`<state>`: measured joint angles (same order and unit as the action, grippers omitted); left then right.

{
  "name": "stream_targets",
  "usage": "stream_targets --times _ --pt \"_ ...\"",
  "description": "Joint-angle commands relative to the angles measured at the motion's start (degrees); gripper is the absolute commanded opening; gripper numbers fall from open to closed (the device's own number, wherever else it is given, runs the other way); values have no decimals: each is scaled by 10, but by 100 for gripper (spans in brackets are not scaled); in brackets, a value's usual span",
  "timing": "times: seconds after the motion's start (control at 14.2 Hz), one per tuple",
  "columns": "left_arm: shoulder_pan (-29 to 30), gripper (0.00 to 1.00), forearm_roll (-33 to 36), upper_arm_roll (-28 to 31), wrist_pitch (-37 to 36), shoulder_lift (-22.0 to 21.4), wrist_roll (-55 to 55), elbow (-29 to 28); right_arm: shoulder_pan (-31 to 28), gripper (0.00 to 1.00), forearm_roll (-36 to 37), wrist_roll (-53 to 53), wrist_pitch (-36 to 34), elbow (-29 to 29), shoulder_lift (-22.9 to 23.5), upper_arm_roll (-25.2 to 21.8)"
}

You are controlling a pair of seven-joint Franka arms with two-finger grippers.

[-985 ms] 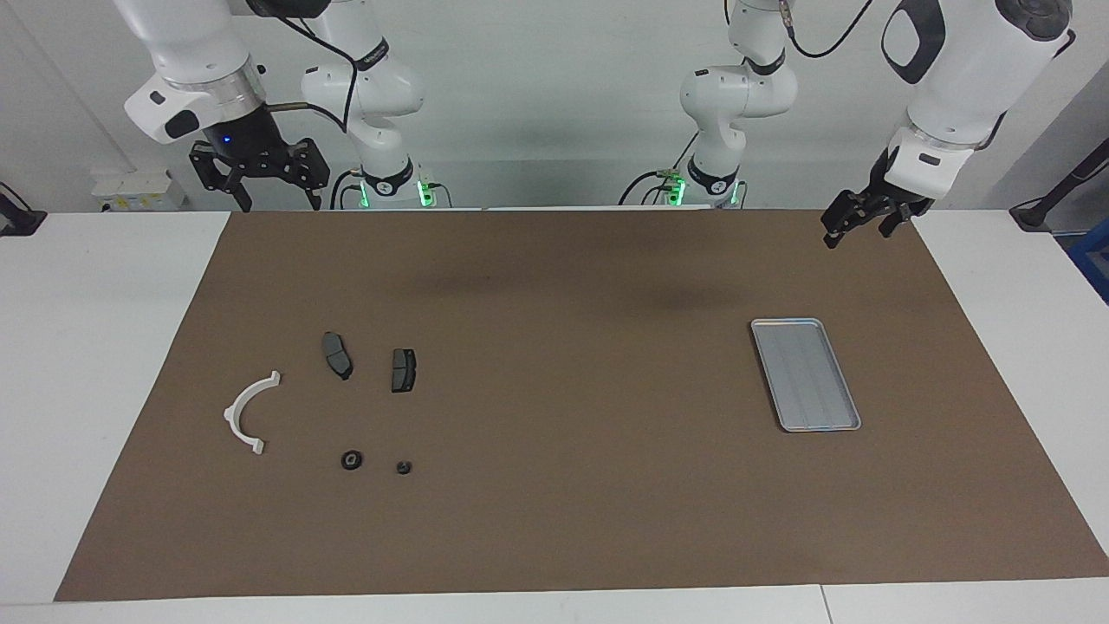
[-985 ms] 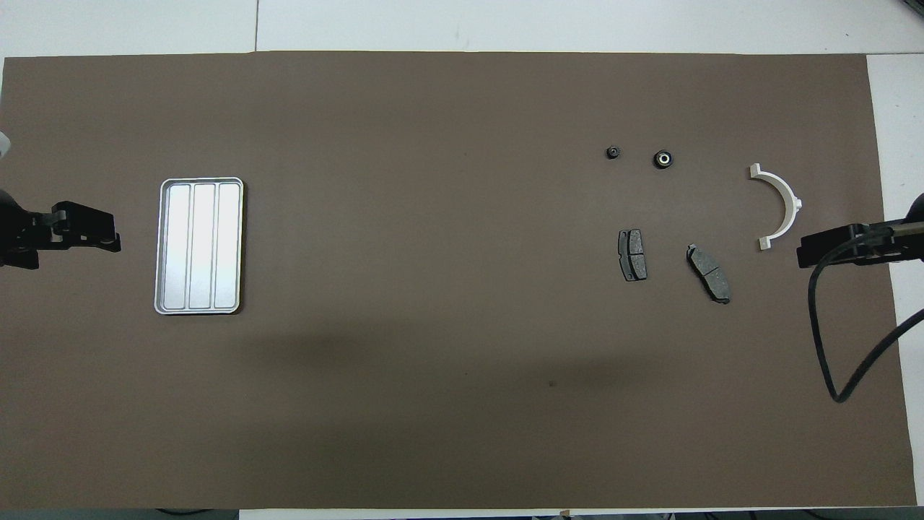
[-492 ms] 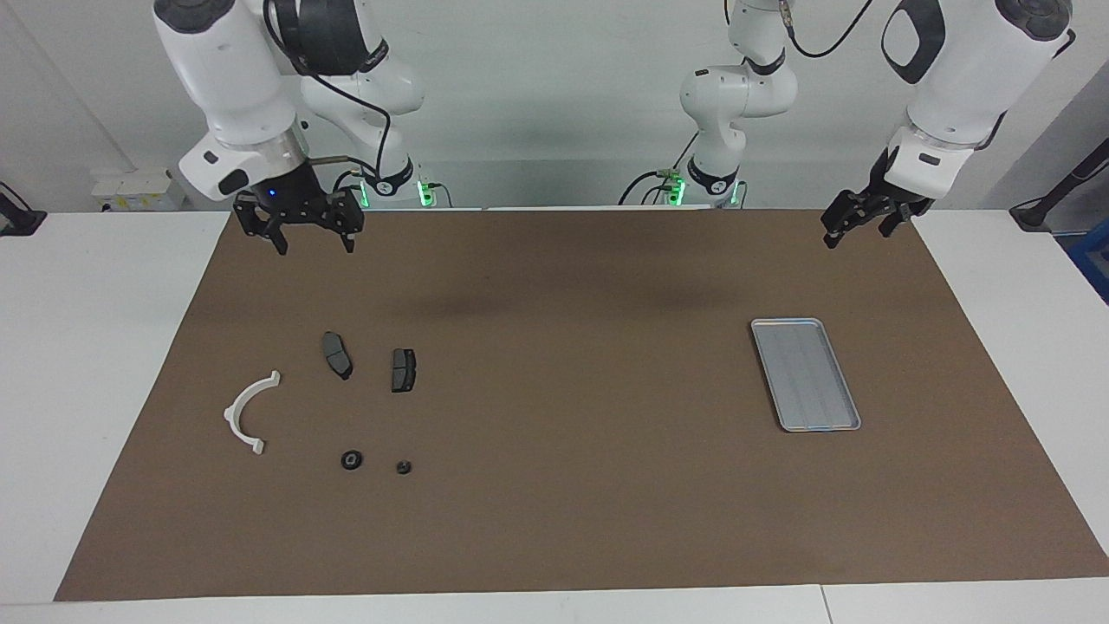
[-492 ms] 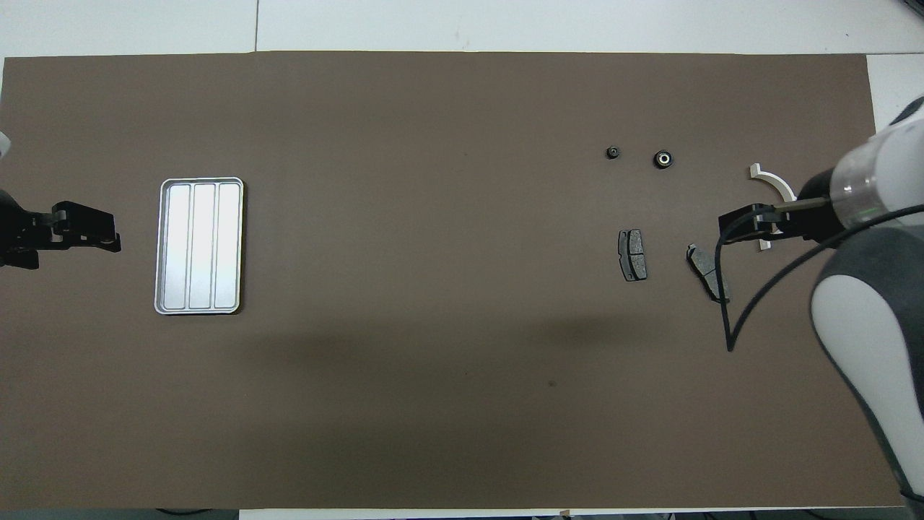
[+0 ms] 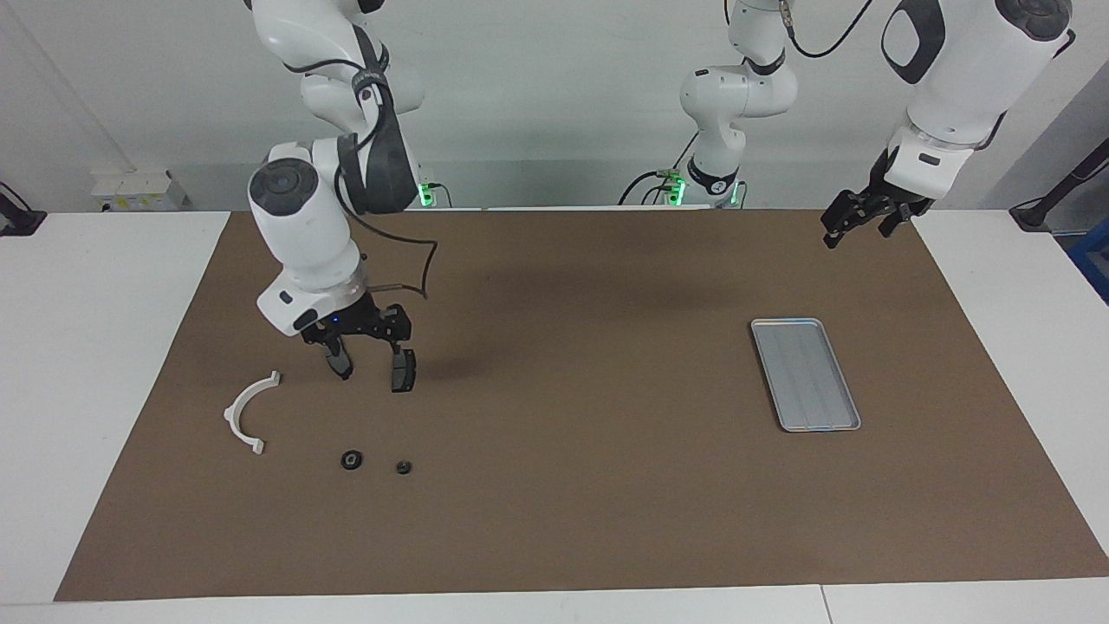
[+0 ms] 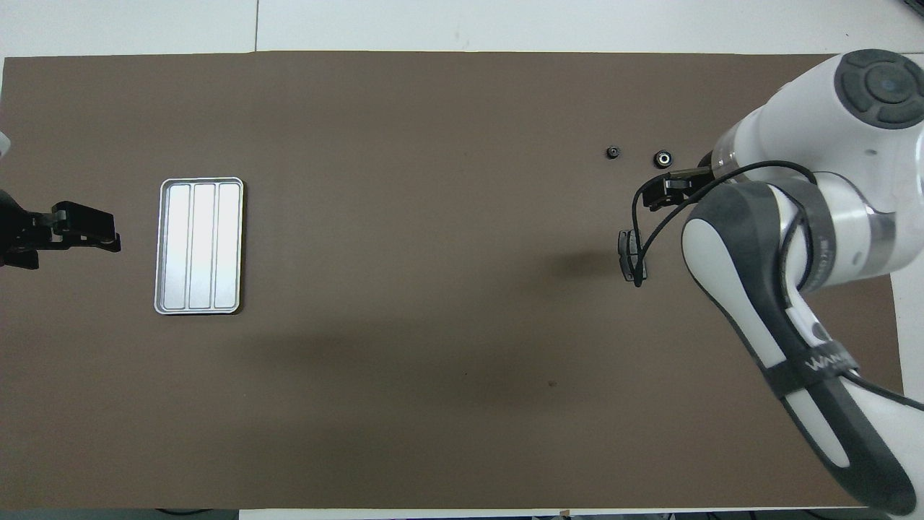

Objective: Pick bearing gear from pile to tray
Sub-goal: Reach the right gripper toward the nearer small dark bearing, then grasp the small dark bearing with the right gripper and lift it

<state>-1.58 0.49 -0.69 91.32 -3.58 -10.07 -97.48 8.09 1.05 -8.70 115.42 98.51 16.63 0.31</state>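
With fingers apart over the pads (image 5: pixel 400 371), the right gripper (image 5: pixel 362 342) should centre on the smaller gear away from the arc (image 5: pixel 247 409), farther out; the left gripper (image 5: pixel 860 218), also spread, waits near the tray (image 5: pixel 805 374).

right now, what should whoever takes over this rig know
Right gripper: open, empty, over the two grey pads in the pile.
Left gripper: open, empty, waiting over the mat's short edge near the tray.
Pile at the right arm's end: white arc, pads, and two small black round parts, farthest from the robots.
Done: nothing; the tray is empty.
Left: pick the round part, carry it to the tray.
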Motion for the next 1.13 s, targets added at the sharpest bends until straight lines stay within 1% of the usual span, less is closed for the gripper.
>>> stream_targets --times 0.0,0.21,0.28,0.49,0.7,0.77,1.06 --pt "4 100 -3 -3 -5 -5 4 -2 7 100 -3 -25 10 -76 81 0" --pt "4 100 -3 -3 -4 -5 4 -2 5 100 2 -30 0 -157 176 0" --pt "4 100 -3 -3 -4 -5 4 -2 6 100 4 -31 2 -171 196 -1" --pt "4 100 -3 -3 -4 -5 4 -2 8 100 27 -31 13 -203 238 -2" --pt "4 100 -3 -3 -5 -5 4 -2 10 100 34 -51 18 -220 255 -2" --pt "4 100 -3 -3 -5 -6 4 -2 19 100 36 -54 28 -227 262 -3" --pt "4 100 -3 -3 -4 -5 4 -2 20 100 40 -60 41 -235 275 -4"
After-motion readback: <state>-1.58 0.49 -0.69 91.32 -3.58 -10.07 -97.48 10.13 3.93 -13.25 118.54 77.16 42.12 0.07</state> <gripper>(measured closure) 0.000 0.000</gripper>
